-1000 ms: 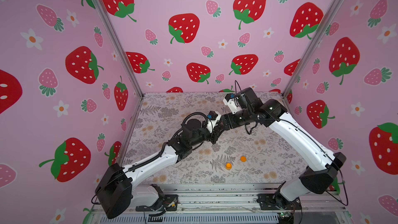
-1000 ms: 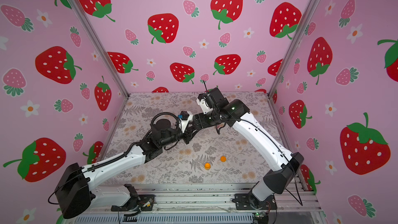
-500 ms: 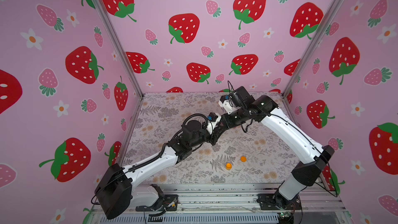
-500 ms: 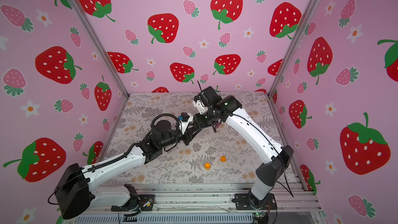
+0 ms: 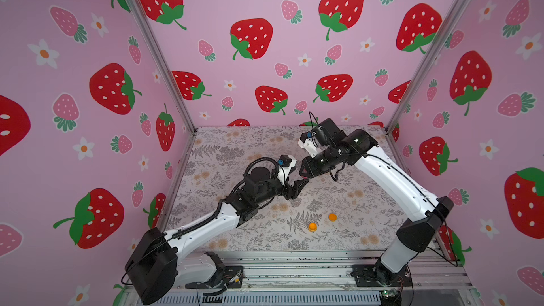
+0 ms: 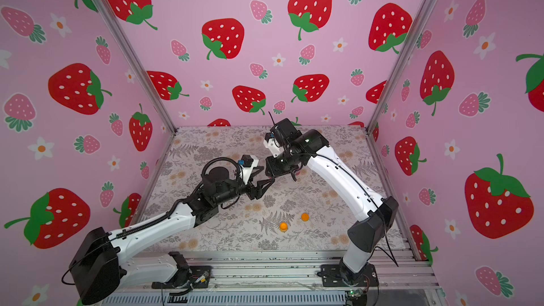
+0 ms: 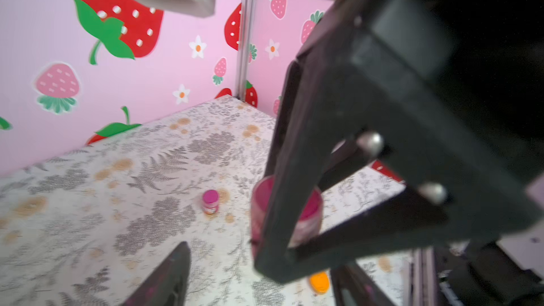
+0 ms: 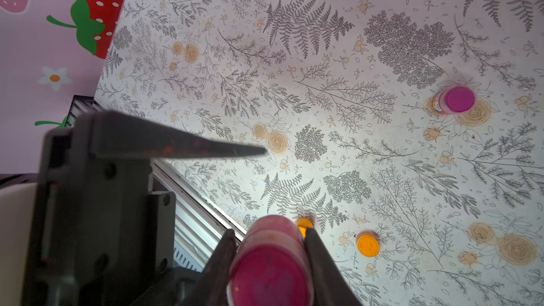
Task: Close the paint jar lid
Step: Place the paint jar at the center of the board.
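Note:
My right gripper (image 8: 270,231) is shut on a pink paint jar (image 8: 270,263), held in the air above the middle of the floral table (image 5: 259,148). In the left wrist view the jar (image 7: 307,210) sits between the right gripper's dark fingers (image 7: 282,172). A darker pink band at one end looks like its lid; how tightly it sits I cannot tell. My left gripper (image 5: 297,188) stands open just below and in front of the jar, with nothing between its fingers (image 7: 164,278). One of its fingers (image 8: 206,148) reaches past the jar without touching it.
A small magenta-lidded jar (image 8: 457,100) stands on the table further back. Two orange jars (image 5: 312,226) (image 5: 332,217) stand near the front edge, in both top views. Pink strawberry walls close in three sides. A metal rail (image 5: 294,263) runs along the front.
My left gripper has opened and let go of the jar. My right gripper has shut on the jar, and its arm has shifted slightly.

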Available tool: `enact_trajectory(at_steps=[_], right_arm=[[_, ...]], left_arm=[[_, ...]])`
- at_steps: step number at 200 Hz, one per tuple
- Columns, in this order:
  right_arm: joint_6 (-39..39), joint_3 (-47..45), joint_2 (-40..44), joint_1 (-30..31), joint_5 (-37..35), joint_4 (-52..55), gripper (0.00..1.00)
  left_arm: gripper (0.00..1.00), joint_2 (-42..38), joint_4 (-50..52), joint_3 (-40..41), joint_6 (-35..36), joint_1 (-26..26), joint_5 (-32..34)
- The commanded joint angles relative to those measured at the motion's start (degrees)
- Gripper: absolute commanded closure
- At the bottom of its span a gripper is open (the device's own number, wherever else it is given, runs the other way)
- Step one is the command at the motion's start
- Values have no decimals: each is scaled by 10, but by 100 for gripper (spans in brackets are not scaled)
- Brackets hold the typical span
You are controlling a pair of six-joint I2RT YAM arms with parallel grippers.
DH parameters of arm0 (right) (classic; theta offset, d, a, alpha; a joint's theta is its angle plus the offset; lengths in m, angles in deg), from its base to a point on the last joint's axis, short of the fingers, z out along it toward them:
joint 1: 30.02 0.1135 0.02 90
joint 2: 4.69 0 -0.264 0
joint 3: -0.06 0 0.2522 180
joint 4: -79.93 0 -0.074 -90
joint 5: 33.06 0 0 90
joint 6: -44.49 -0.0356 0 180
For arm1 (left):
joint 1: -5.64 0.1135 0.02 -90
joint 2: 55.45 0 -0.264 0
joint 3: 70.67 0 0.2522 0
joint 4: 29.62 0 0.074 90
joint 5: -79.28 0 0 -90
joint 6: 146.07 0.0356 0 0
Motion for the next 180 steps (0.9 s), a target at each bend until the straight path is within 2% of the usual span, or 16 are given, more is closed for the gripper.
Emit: enact_trajectory(at_steps=[1, 8, 12, 43, 67, 98, 120, 180], right_arm=[[-5, -14, -7, -16, -21, -4, 72], [-4, -16, -12, -19, -24, -10, 72], [-3, -18, -15, -21, -28, -13, 72], [6, -26, -57, -36, -56, -37, 72], [17, -25, -107, -40, -79, -61, 72], [31, -6, -185, -48, -116, -89, 71], [32, 6, -232, -62, -127, -108, 71], [29, 0, -305, -80, -160, -170, 71]], left_arm=[[11, -22, -20, 46, -55, 15, -4], [7, -31, -20, 63, -65, 18, -4], [0, -37, -18, 71, -69, 18, 0], [1, -94, 20, 122, -108, 29, 29], [1, -135, 89, 128, -123, 30, 59], [1, -171, 129, 136, -156, 36, 59], [1, -182, 143, 136, -189, 47, 60], [1, -189, 136, 137, -193, 51, 54]])
